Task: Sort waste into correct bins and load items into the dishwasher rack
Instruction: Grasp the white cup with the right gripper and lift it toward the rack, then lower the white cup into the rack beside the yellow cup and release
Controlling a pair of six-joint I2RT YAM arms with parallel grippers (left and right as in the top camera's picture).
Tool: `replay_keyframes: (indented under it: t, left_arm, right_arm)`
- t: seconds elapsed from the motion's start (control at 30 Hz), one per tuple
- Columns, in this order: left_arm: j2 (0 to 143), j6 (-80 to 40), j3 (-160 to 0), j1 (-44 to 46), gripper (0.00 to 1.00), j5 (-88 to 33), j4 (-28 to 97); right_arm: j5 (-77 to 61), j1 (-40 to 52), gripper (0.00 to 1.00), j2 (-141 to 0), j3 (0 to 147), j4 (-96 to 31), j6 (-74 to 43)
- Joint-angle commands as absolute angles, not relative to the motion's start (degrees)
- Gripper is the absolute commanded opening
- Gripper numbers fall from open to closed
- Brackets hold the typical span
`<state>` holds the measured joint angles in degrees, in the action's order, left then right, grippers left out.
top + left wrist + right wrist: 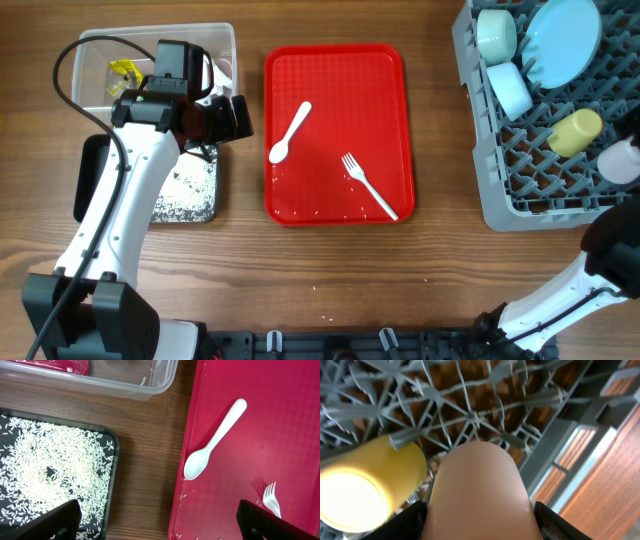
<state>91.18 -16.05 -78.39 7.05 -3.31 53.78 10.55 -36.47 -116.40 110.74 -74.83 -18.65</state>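
The right end effector (481, 527) grips the pink cup (477, 485) beside the yellow cup (365, 485) in the rack (470, 405). The left end effector (159, 525) hangs wide open.

White-shelled arms (130, 200) with black joints, a looping black cable (58, 78), and black fingers (47, 522).

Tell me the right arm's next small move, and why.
Probably ease the pale pink cup down onto the dishwasher rack, beside the yellow cup, ready for release. The right gripper clamps the cup from both sides directly over the grey grid. Whether the cup already rests on the pegs cannot be told.
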Motion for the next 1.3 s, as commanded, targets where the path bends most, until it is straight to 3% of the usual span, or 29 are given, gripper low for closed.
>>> replay_keyframes:
  t: [0.0,0.9,1.27]
  left_arm:
    - [91.53,-16.78,-78.65,6.90,1.00,-3.99,53.65]
    - [91.53,-16.80,-78.65,6.90,1.00,-3.99,53.65]
    - [91.53,-16.80,-78.65,6.90,1.00,-3.99,53.65]
  right_arm:
    - [10.02,-36.47,0.59,-116.16,110.59,-73.49,-19.44]
    - [5.48,-36.51,0.61,-119.72,110.67,-72.27,-18.04]
    - [5.54,-36.75,0.69,-117.34,111.46,-73.06,-18.06]
